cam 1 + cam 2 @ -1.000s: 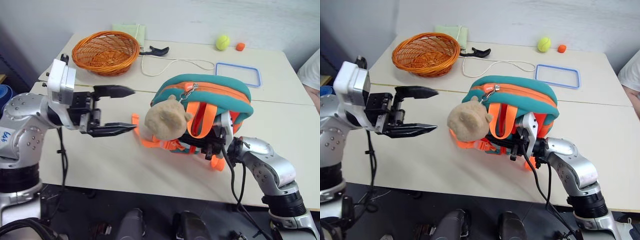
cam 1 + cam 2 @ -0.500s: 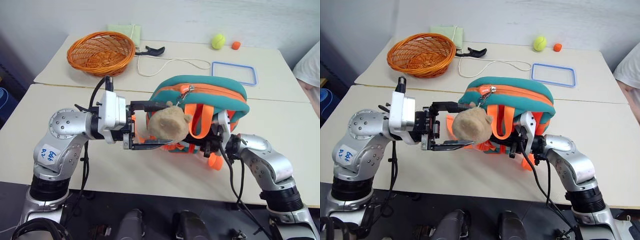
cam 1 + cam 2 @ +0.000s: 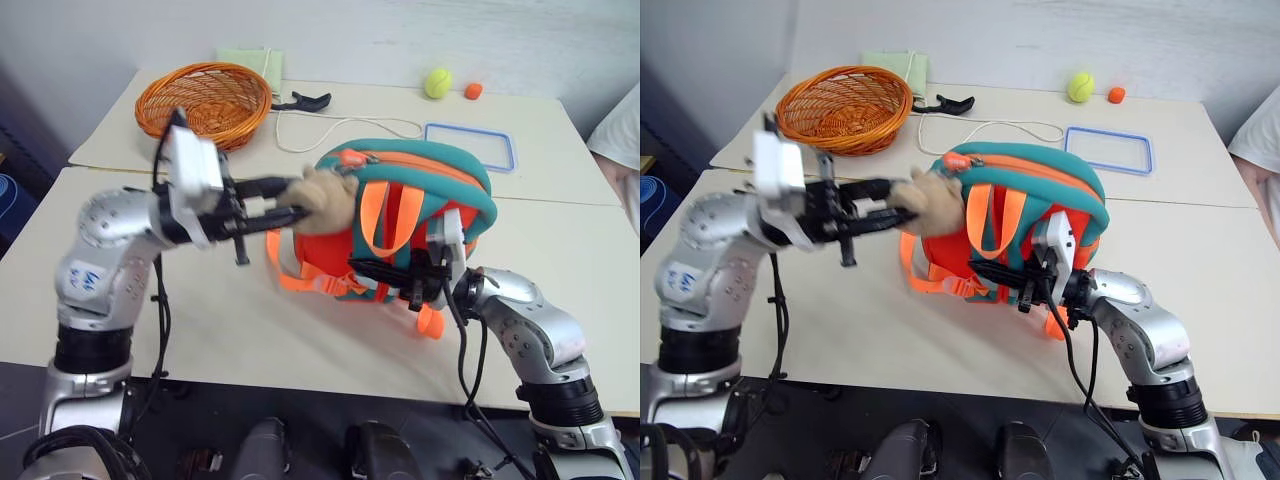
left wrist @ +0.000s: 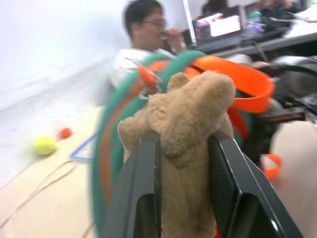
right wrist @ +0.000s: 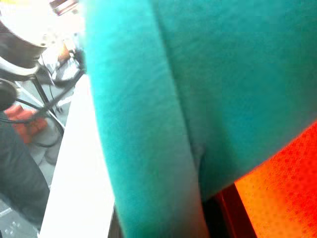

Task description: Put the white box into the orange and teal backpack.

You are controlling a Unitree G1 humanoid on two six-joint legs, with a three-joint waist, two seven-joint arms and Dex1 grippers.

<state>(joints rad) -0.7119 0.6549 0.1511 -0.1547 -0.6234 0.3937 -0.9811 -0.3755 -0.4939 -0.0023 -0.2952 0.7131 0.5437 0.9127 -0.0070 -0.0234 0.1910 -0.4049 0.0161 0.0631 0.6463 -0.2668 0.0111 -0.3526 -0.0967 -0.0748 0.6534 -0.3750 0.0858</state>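
Left gripper [image 4: 183, 148] pinching tan plush toy [image 4: 185, 119]; right gripper [image 3: 1025, 282] pressed together at orange and teal backpack [image 3: 1040, 200]. Judging backpack soft, light, floppy; gripping fabric rim near zipper better.

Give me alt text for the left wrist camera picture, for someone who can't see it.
The left gripper has its two black fingers closed on the tan plush toy that hangs from the orange and teal backpack. Behind them on the pale table lie a yellow ball and a small orange ball, and a person sits further back.
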